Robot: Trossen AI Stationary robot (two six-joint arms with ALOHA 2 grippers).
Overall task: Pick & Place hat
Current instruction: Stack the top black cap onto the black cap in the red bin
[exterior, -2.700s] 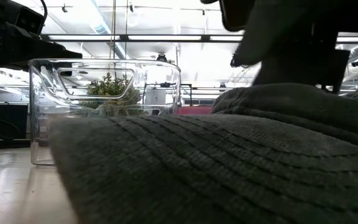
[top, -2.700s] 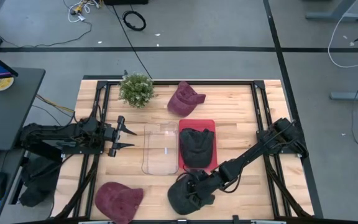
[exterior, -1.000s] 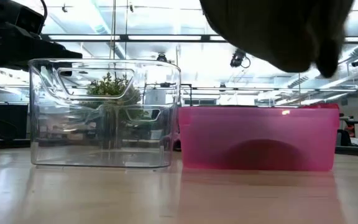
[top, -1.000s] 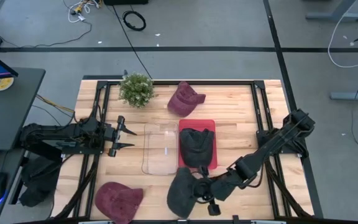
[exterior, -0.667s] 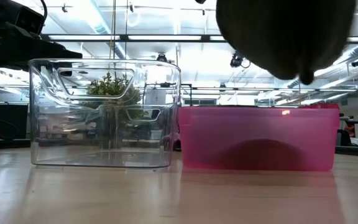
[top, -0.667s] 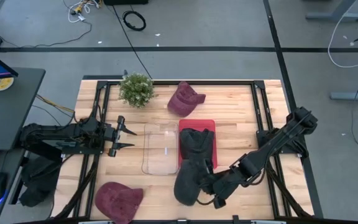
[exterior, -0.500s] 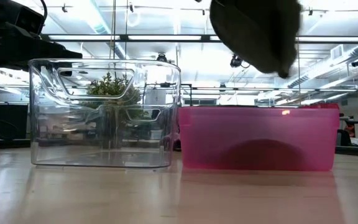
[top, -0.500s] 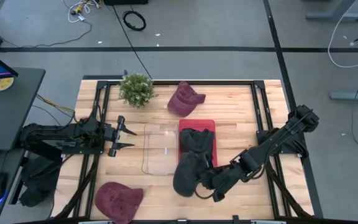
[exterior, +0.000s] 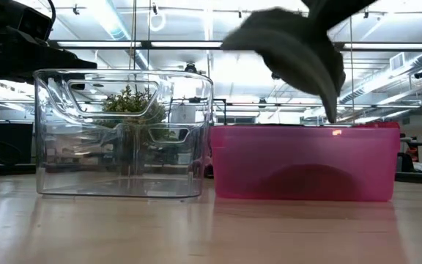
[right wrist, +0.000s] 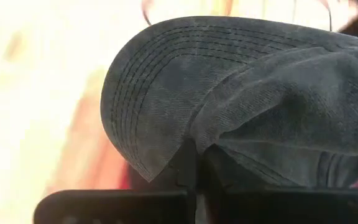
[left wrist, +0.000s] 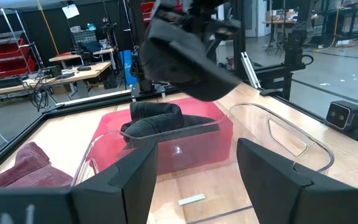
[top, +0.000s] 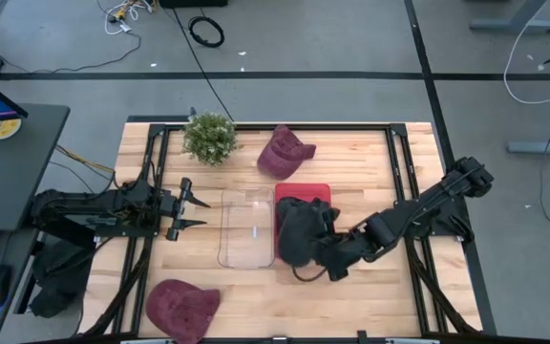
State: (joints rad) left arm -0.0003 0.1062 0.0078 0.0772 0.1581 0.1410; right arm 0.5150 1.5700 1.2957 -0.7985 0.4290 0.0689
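Jaws of right gripper (top: pixel 325 250) are clamped on the dark grey hat (top: pixel 297 232); its brim is seen pinched between the fingers in the right wrist view. Left gripper (top: pixel 191 210), at left-centre of high view, is held w/ jaws apart, idle. Since approx. 1 s ago the hat has been carried from lower centre of frame up over the pink bin (exterior: pixel 305 161), now hanging above it, so only the release is judged to be left. Largest to smallest: wooden table (top: pixel 370 162), smooth planks; clear bin (top: pixel 246 227), rigid plastic, beside the translucent pink one; 2nd dark hat (left wrist: pixel 151 115) already inside; maroon hats (top: pixel 284 151), soft corduroy-like cloth; small bushy plant (top: pixel 209 137)
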